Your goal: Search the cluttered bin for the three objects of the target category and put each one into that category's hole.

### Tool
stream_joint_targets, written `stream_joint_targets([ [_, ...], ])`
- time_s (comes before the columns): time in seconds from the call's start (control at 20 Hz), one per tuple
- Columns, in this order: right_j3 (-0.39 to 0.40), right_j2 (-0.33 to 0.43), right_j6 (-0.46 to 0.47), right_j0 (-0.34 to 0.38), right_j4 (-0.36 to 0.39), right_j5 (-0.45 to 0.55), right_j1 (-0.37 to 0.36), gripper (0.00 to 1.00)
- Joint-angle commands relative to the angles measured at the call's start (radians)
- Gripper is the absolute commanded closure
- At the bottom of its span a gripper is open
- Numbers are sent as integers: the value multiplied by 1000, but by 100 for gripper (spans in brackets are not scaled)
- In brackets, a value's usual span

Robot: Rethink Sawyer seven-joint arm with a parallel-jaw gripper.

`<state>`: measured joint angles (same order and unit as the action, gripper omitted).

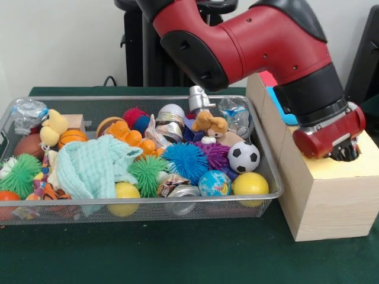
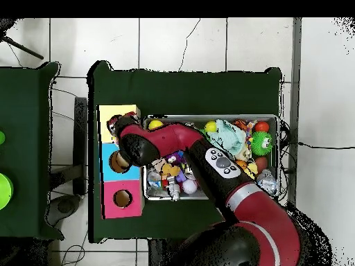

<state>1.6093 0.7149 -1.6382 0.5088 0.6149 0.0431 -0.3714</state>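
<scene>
Front: wire-mesh bin [image 1: 269, 171] nearest, crammed w/ yellow ball [image 1: 250, 184], soccer ball [image 1: 243, 157], spiky blue ball [image 1: 186, 161], mint cloth [image 1: 95, 167]. Wooden box [image 1: 331, 201] just right of bin. Arm elbow bent, gripper [image 1: 345, 152] pointing down over yellow top; jaws: can't tell.
Overhead: gripper [image 2: 119, 127] over box's yellow section [image 2: 106, 114]; blue, pink sections w/ round holes.

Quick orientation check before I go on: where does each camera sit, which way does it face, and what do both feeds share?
Front view: across the table, facing the wire bin and wooden box; red arm descends, gripper over the box.
Overhead view: straight down on the table; arm enters from the bottom, gripper at the box's yellow section.
Shared: bin, box, arm.
</scene>
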Motion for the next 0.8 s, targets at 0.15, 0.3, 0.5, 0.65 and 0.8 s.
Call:
stream_joint_targets([
  [0.15, -113, 81, -180, -45, 155, -422, 238, 100],
  [0.3, -112, 31, -192, -78, 114, -448, 216, 100],
  [0.5, -113, 4, -189, -98, 98, -447, 197, 0],
  [0.65, -112, -17, -185, -113, 81, -447, 181, 0],
  [0.8, -112, -21, -190, -116, 76, -439, 173, 0],
])
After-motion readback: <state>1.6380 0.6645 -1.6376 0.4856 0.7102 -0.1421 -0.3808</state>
